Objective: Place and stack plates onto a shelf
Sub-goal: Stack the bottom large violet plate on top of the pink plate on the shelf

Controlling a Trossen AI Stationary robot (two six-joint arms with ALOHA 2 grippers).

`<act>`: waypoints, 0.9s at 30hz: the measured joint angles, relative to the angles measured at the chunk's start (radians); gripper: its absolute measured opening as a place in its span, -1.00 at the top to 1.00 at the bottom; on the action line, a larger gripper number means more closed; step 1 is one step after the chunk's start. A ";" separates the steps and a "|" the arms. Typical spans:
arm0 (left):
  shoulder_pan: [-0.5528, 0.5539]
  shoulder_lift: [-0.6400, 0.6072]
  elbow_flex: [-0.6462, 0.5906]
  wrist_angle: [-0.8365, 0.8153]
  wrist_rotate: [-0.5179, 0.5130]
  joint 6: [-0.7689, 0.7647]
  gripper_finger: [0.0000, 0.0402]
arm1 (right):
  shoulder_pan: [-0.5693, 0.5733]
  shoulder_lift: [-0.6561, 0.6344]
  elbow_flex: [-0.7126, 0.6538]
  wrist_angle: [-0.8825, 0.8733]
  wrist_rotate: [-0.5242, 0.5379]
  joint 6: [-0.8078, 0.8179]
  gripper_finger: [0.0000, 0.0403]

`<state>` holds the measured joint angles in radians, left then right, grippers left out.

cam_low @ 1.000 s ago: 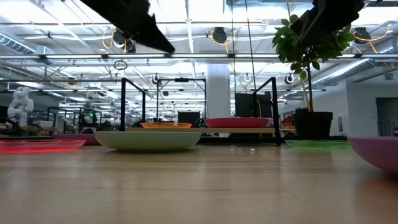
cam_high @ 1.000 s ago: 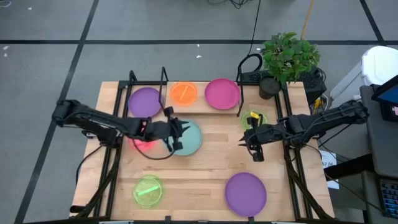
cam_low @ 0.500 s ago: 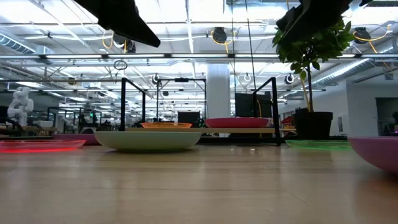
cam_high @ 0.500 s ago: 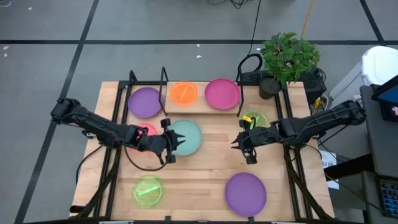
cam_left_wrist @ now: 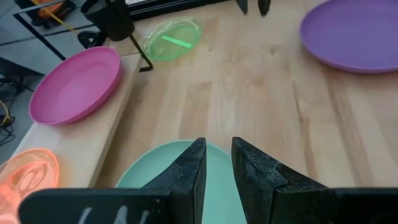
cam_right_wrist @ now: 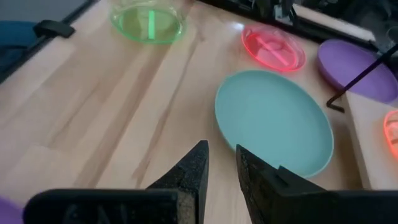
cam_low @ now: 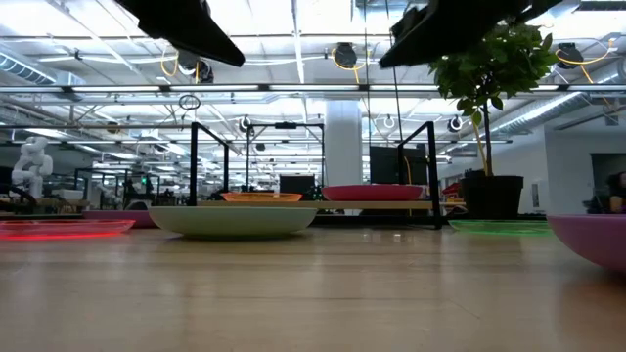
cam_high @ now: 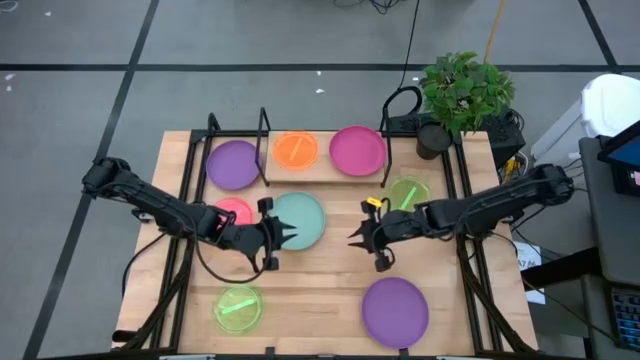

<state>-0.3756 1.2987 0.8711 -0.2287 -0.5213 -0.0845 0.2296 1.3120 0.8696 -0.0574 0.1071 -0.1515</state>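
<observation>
The shelf (cam_high: 300,170) along the far edge carries an orange plate (cam_high: 295,150) and a magenta plate (cam_high: 357,150). On the tabletop lie a teal plate (cam_high: 300,220), a red plate (cam_high: 232,211), two green plates (cam_high: 407,192) (cam_high: 238,307) and two purple plates (cam_high: 394,311). My left gripper (cam_high: 283,236) hovers over the teal plate's near-left rim (cam_left_wrist: 149,177) with a narrow gap between its fingers. My right gripper (cam_high: 355,238) hovers just right of the teal plate (cam_right_wrist: 273,118), also slightly open. Both are raised and hold nothing.
A potted plant (cam_high: 462,95) stands at the table's far right corner, beside the shelf's black end frame (cam_high: 385,150). Bare wood lies between the teal plate and the near purple plate (cam_left_wrist: 354,31). Cables and black rails run along both table sides.
My right gripper has travelled toward the table's left, from over the right-hand green plate to beside the teal plate, uncovering that green plate. My left gripper has drawn back a little toward the near-left, off the teal plate's middle. No plate has moved.
</observation>
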 joint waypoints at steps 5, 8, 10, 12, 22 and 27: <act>0.000 0.000 0.000 -0.013 0.000 0.002 0.59 | -0.020 0.085 0.000 0.024 -0.004 0.017 0.66; 0.000 0.000 0.000 -0.022 0.000 0.008 0.59 | -0.031 0.132 0.000 0.037 -0.004 0.033 0.66; 0.001 0.000 0.000 -0.029 -0.001 0.012 0.59 | -0.040 0.163 0.000 0.037 -0.004 0.030 0.66; 0.002 0.000 0.000 -0.032 -0.001 0.028 0.59 | -0.050 0.196 0.000 0.037 -0.004 0.017 0.66; 0.002 0.000 0.000 -0.032 -0.001 0.037 0.59 | -0.073 0.275 0.000 0.073 -0.006 0.060 0.66; 0.002 0.000 0.000 -0.031 -0.001 0.032 0.59 | -0.046 0.274 0.001 0.061 -0.069 0.117 0.66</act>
<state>-0.3737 1.2987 0.8711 -0.2593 -0.5220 -0.0522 0.1839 1.5864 0.8703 0.0038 0.0378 -0.0349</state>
